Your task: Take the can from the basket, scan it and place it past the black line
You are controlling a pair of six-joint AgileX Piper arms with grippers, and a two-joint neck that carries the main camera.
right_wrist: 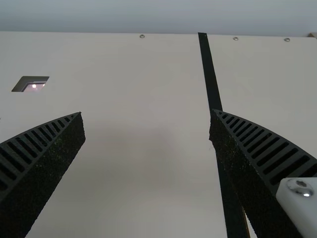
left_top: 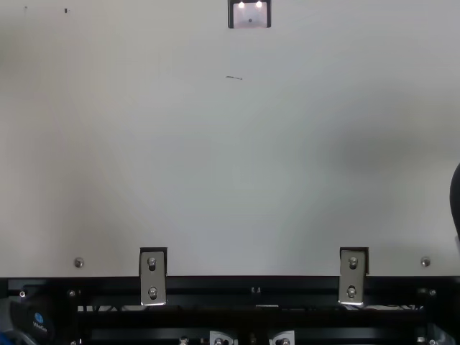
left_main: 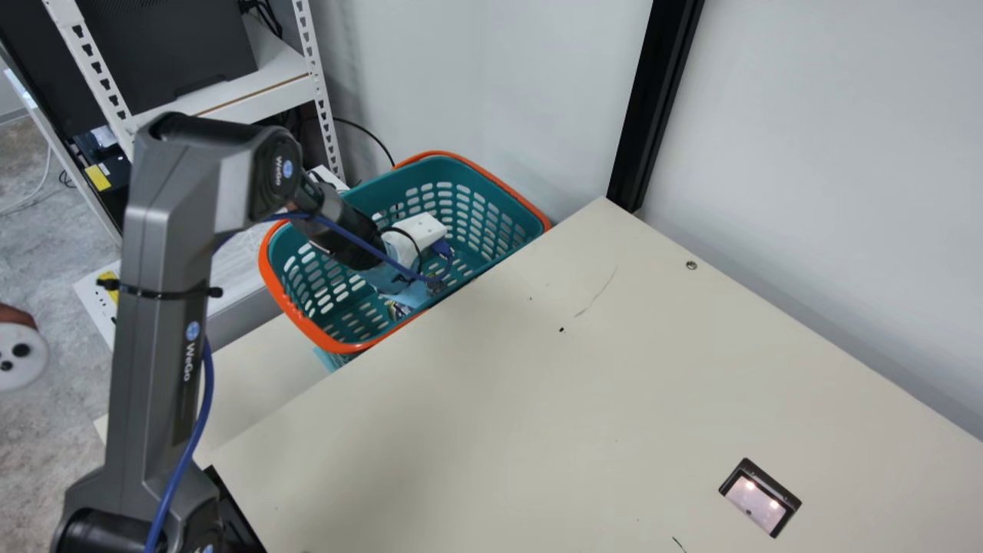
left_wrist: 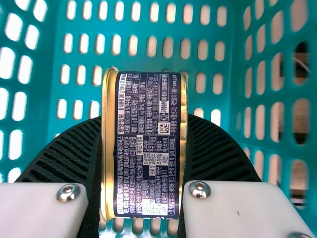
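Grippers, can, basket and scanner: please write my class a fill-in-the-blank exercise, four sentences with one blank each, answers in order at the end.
The left gripper holds the can, whose metal rims are coloured ____.
The right gripper is not shut but ____.
The basket is teal inside, with a rim coloured ____.
In the top view, the number of bright spots glowing in the scanner is ____.

Missing words: gold; open; orange; two.

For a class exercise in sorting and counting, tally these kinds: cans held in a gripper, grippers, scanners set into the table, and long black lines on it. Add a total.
Held can: 1
Grippers, left gripper and right gripper: 2
Scanner set into the table: 1
Long black line: 1
Total: 5
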